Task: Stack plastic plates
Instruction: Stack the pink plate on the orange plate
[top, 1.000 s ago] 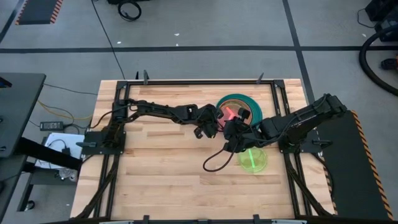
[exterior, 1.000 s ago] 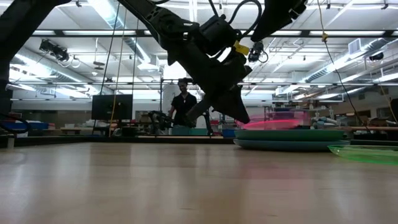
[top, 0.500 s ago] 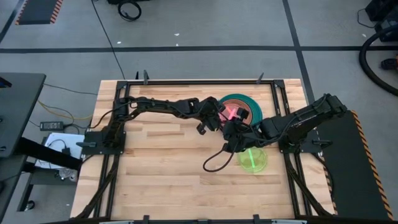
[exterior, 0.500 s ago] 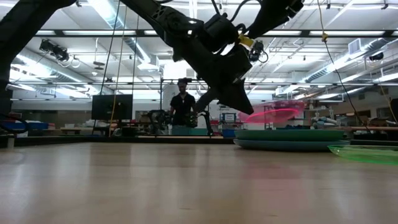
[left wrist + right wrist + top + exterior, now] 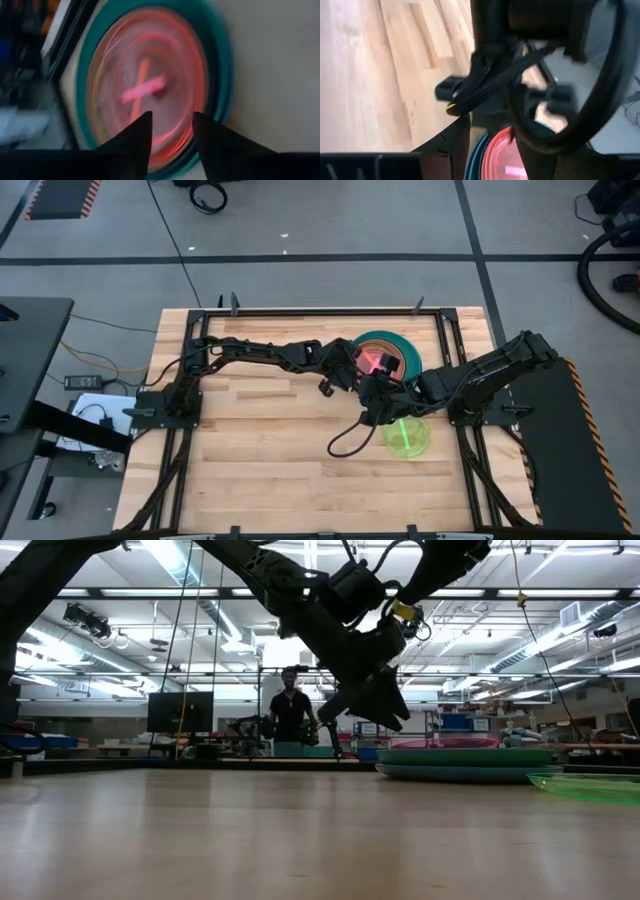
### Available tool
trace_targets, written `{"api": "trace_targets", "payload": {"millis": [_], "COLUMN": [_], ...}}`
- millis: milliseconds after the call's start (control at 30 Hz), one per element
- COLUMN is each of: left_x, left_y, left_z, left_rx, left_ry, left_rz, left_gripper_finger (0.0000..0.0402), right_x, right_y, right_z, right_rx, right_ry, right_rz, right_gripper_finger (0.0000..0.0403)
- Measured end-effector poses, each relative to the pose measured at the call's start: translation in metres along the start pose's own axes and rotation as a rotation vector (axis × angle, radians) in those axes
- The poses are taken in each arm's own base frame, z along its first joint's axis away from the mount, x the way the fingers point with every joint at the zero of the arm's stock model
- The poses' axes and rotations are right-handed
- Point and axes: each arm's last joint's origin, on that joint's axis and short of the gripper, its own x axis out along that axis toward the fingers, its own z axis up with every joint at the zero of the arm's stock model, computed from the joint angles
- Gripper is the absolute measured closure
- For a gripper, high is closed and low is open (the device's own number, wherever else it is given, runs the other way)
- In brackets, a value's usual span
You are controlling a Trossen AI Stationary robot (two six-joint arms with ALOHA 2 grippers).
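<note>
A translucent pink plate (image 5: 376, 360) lies flat on top of a stack of larger teal and dark plates (image 5: 407, 350) at the table's far right; in the low view the pink plate (image 5: 450, 743) rests on the stack (image 5: 465, 762). My left gripper (image 5: 170, 132) is open, just left of and above the pink plate's near-left rim (image 5: 165, 150), with nothing between its fingers. My right gripper (image 5: 490, 145) is open too, hovering just on the near side of the stack (image 5: 374, 393). A lime green plate (image 5: 407, 437) lies alone on the wood, nearer than the stack.
A black cable loop (image 5: 345, 442) hangs from the right arm over the table's middle. Bare wood spreads over the left and near parts of the table (image 5: 260, 460). A person (image 5: 292, 710) stands in the room beyond the far edge.
My left gripper has carried the pink plate a little toward the far right, over the stack, where the plate tipped. The gripper has then opened and let go. The pink plate now lies flat on the stack.
</note>
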Motion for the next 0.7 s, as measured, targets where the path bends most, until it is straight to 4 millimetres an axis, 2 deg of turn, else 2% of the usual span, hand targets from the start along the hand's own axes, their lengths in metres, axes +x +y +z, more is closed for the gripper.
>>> {"api": "trace_targets", "payload": {"millis": [167, 367, 500, 700], "left_x": [-0.011, -0.02, -0.028, -0.052], "left_y": [-0.008, -0.023, -0.027, -0.034], "left_z": [0.008, 0.001, -0.002, -0.005], "left_rx": [-0.056, -0.181, -0.257, -0.348], "left_ry": [0.198, 0.353, 0.382, 0.311], "left_rz": [0.033, -0.068, -0.09, -0.046], "left_gripper_finger": [0.0241, 0.0255, 0.0267, 0.0286], "right_x": [-0.002, -0.014, -0.021, -0.024], "right_y": [0.001, 0.007, 0.01, 0.011], "right_z": [-0.007, -0.017, -0.024, -0.028], "right_rx": [-0.002, -0.02, -0.058, -0.043], "right_ry": [0.064, 0.112, 0.163, 0.185], "right_rz": [0.035, 0.054, 0.1, 0.096], "right_gripper_finger": [0.0241, 0.0241, 0.0241, 0.0241]}}
